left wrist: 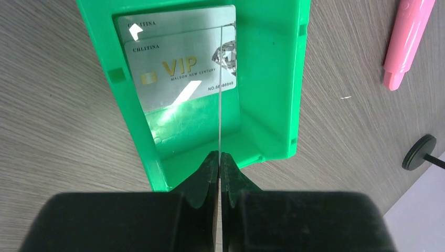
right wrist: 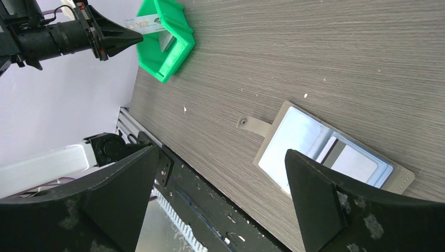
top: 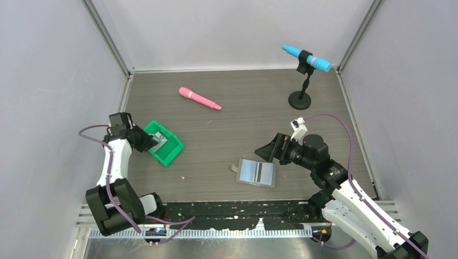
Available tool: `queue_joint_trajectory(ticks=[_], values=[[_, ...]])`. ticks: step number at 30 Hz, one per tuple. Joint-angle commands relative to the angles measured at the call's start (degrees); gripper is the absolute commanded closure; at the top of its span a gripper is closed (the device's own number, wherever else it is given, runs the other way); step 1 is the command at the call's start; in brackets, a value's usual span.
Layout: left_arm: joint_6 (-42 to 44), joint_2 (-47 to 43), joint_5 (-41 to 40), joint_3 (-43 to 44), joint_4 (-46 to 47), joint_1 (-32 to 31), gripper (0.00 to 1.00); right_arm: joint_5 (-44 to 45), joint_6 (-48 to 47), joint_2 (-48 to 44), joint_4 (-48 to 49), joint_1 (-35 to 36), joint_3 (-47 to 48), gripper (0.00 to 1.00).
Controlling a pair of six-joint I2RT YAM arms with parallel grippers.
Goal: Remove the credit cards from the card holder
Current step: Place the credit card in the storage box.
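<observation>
Nearest the front edge of the counter (top: 216, 135) lies the card holder (top: 257, 172), opened flat, its long side running left to right and its strap tab pointing left. In the half away from the tab a striped card (right wrist: 352, 163) sits in a pale blue pocket, its dark band running across the holder's long side. The right tool (top: 265, 153) hangs just beyond and above the holder with its jaws spread wide and nothing between them. In its own view the holder shows partly between the two fingers (right wrist: 131, 178), offset toward the right one. The right arm is plainly the nearer one for any pull on that card. It would likely have to drop toward the near side and line up with the card's free edge, which I cannot make out clearly. Further back on the left, the left tool (left wrist: 219, 157) is pressed together on a credit card (left wrist: 221, 94) held edge-up over the green tray (left wrist: 267, 79), with the card's length running along the tray's length. Two more cards (left wrist: 181, 68) already lie flat inside at the tray's far end. By my reading the coming move is a release, and the pinched card is aligned to fall within the walls. A pink microphone (top: 200, 99) lies well beyond.
</observation>
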Motion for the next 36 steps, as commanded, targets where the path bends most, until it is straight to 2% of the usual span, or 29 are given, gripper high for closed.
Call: queue_joint_trajectory(ticks=[1,9,13,36], values=[[0.66,2.28,0.14,3.2,2.57,0.51,0.96,1.15,-1.97,0.93,0.48,-0.18,3.68,0.0],[0.62,5.6,-1.28,4.61,2.36,0.51,0.92,1.15,-2.9,2.63,0.47,-0.19,5.03,0.01],[1.13,6.68,-2.44,5.71,1.65,0.51,0.85,1.17,-3.62,2.16,0.48,-0.18,5.44,0.0],[2.16,6.34,-8.84,9.05,-2.09,0.51,0.67,2.99,-6.45,1.81,-6.02,-0.27,7.12,0.0]])
